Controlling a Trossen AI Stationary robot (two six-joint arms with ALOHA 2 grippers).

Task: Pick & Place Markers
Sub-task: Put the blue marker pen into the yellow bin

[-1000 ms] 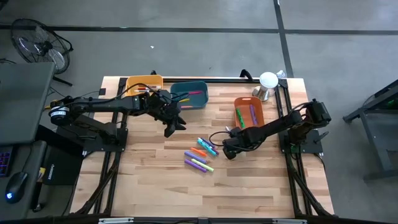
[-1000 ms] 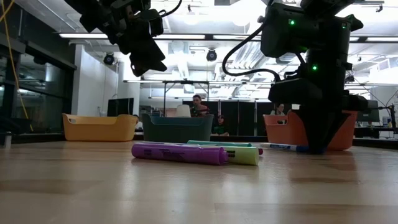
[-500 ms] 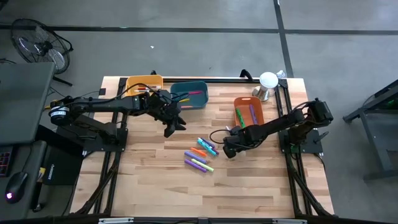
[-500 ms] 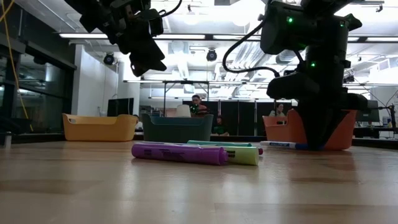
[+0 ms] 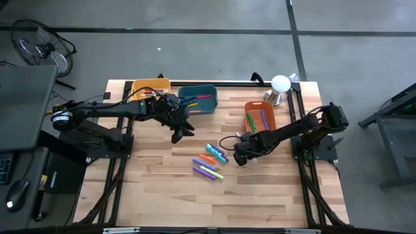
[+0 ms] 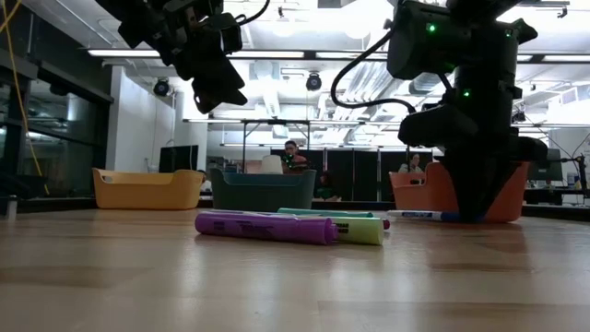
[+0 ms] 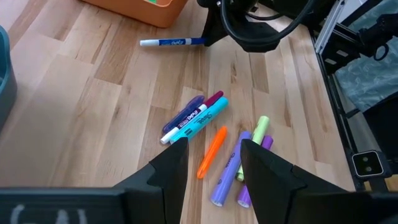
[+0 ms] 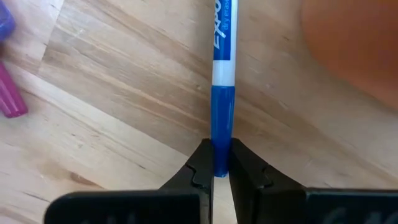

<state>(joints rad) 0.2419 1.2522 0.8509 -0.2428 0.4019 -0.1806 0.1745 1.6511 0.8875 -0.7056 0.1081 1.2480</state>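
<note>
Several markers (image 5: 209,162) lie loose on the wooden table's middle, among them purple, yellow-green, orange, teal and blue ones (image 7: 214,149). A white marker with a blue cap (image 7: 173,42) lies level at table height beside the orange bin (image 5: 260,117); my right gripper (image 8: 216,168) is shut on it. My left gripper (image 7: 211,162) hangs open in the air near the teal bin (image 5: 198,97), above and beyond the loose markers, with nothing between its fingers. My right gripper pinches the blue cap end (image 8: 222,140) of the white marker between its two fingers. The fingers come from above, pointing down, one on each side of the marker. The marker stays level (image 6: 419,216); whether it is clear of the table I cannot tell.
Three bins stand along the far side: a yellow-orange one (image 5: 151,88), the teal one with markers in it, and the orange one with markers in it. A white-topped metal object (image 5: 280,88) stands at the far right corner. Bare wood lies toward the near edge.
</note>
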